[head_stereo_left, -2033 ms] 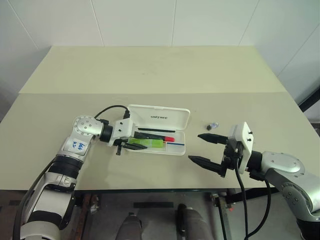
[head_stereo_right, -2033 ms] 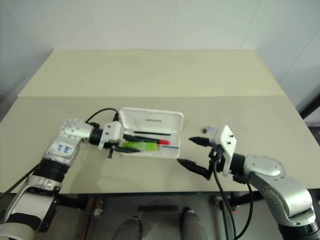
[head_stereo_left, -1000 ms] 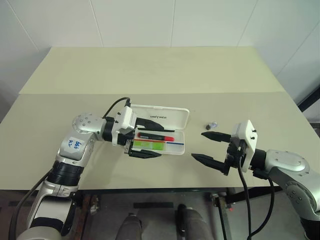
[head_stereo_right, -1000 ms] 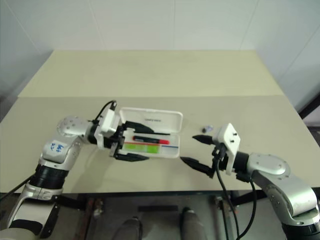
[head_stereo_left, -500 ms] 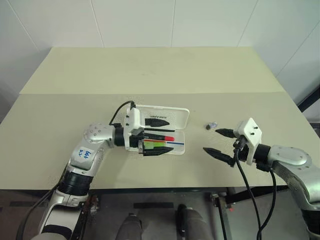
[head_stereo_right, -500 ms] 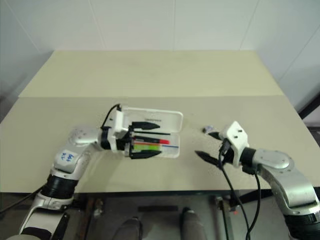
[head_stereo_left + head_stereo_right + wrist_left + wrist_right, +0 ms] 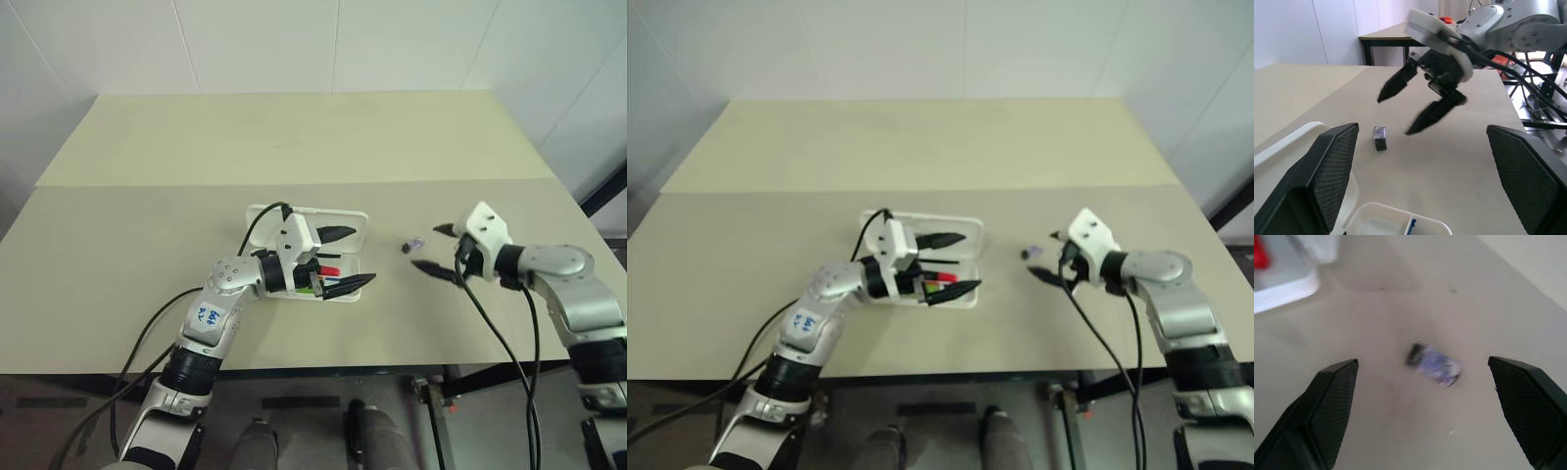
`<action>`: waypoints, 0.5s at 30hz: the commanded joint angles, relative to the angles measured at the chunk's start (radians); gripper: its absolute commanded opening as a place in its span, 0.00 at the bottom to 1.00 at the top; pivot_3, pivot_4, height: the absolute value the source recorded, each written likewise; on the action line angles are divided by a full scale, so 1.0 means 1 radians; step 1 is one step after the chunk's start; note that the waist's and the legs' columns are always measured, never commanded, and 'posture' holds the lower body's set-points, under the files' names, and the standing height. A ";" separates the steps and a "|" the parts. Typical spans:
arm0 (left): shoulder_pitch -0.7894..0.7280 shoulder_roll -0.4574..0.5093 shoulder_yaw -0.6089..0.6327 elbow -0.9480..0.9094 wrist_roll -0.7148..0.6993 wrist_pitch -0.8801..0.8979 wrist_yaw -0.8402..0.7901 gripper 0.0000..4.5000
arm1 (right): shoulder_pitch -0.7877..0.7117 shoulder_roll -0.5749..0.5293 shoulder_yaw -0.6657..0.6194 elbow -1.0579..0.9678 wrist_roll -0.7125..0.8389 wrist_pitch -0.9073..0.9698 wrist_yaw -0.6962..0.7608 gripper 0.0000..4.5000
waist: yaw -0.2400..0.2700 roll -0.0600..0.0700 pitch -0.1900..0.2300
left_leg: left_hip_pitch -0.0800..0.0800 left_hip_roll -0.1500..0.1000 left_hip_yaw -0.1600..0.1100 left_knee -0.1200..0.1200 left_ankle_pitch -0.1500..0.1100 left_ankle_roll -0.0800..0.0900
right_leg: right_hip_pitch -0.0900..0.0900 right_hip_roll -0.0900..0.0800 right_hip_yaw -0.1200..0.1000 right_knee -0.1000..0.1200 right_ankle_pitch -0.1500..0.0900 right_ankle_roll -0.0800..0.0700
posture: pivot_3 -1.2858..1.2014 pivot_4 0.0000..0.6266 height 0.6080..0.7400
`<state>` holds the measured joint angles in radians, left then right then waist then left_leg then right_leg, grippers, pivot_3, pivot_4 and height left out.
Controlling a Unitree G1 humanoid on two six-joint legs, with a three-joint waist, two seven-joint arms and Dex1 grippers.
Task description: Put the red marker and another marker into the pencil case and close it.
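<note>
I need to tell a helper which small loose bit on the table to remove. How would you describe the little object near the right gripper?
On the beige table, look right of the open white pencil case, toward the open right gripper. Just before its black fingertips lies a tiny dark, purplish object, flat on the tabletop, touching nothing. It is far smaller than the case and the only loose item outside it.

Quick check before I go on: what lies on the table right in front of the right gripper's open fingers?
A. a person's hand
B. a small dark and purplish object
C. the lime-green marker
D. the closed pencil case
B. The right gripper points with fingers spread at a small dark and purplish object lying alone on the table, apart from the pencil case, which is open.
</note>
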<state>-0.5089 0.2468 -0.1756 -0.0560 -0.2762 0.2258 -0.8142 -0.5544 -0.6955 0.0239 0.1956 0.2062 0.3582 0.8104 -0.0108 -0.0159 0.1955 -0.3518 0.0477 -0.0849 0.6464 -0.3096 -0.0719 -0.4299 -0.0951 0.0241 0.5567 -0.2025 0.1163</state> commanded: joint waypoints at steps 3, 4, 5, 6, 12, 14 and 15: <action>0.000 -0.002 0.015 -0.027 -0.006 -0.021 0.021 0.99 | 0.008 0.086 -0.047 -0.039 0.019 0.051 -0.097 1.00 | 0.005 0.001 0.000 | 0.001 0.000 0.001 0.001 0.000 0.000 | -0.003 0.000 0.002 0.000 0.001 0.002 | 0.52 0.24 1.00; 0.001 -0.002 0.016 -0.028 -0.007 -0.020 0.025 0.99 | 0.018 0.111 -0.054 -0.058 0.028 0.072 -0.122 1.00 | 0.008 0.001 0.000 | 0.001 0.000 0.001 0.001 0.000 0.000 | -0.003 0.000 0.003 0.000 0.002 0.003 | 0.52 0.24 1.00; 0.001 -0.001 0.018 -0.030 -0.008 -0.014 0.030 0.99 | 0.030 0.135 -0.063 -0.080 0.041 0.093 -0.144 1.00 | 0.009 0.001 0.000 | 0.000 0.000 0.002 0.002 0.000 0.000 | -0.003 0.000 0.003 -0.001 0.002 0.004 | 0.52 0.24 1.00; 0.000 0.000 0.020 -0.030 -0.008 -0.010 0.034 0.99 | 0.038 0.152 -0.070 -0.095 0.048 0.108 -0.158 1.00 | 0.009 0.001 0.000 | 0.000 -0.001 0.002 0.002 0.000 0.000 | -0.003 0.000 0.004 -0.001 0.004 0.006 | 0.52 0.24 1.00; -0.016 0.005 0.025 -0.010 -0.007 -0.021 0.029 0.99 | 0.074 0.210 -0.103 -0.131 0.027 0.131 -0.284 1.00 | 0.007 0.001 0.000 | 0.000 -0.001 0.008 0.002 -0.001 0.001 | -0.003 0.000 0.009 -0.004 0.007 0.009 | 0.52 0.24 1.00; -0.023 0.006 0.029 -0.004 -0.009 -0.022 0.026 0.99 | 0.077 0.221 -0.120 -0.129 0.028 0.120 -0.316 1.00 | 0.007 0.001 0.000 | 0.000 -0.001 0.009 0.002 -0.001 0.001 | -0.003 0.000 0.009 -0.005 0.008 0.008 | 0.52 0.24 1.00; -0.027 0.007 0.030 0.001 -0.010 -0.024 0.024 0.99 | 0.079 0.224 -0.130 -0.127 0.024 0.115 -0.334 1.00 | 0.007 0.001 0.000 | 0.000 -0.001 0.009 0.002 -0.001 0.001 | -0.003 0.000 0.009 -0.005 0.008 0.008 | 0.52 0.24 1.00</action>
<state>-0.5096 0.2516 -0.1646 -0.0462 -0.2760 0.2219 -0.7885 -0.4804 -0.4753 -0.0681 0.1132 0.2296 0.4890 0.5085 -0.0041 -0.0151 0.1958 -0.3515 0.0470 -0.0758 0.6479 -0.3103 -0.0709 -0.4324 -0.0947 0.0336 0.5512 -0.1950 0.1245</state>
